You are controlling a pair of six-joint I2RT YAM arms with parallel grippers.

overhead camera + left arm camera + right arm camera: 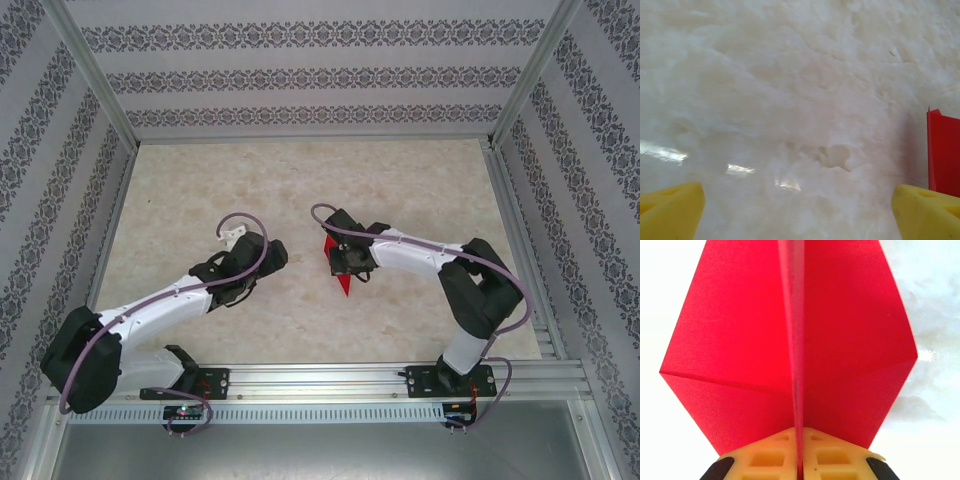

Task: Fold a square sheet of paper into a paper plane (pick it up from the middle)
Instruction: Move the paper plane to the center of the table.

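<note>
A pale, marble-look tabletop sits inside patterned walls and an aluminium frame. The right fingers pinch shut on the upright centre ridge of the folded red paper, near the tabletop's middle. The left fingers stand wide apart and empty, the paper's edge near one tip.

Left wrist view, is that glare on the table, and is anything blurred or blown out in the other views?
Left wrist: yes, bright glare streaks on the table, whose marbling looks soft; the yellow fingertips are clear. Right wrist: the red paper is sharp, the table beside it blown out to white. Top external: even light, no harsh shadows.
</note>
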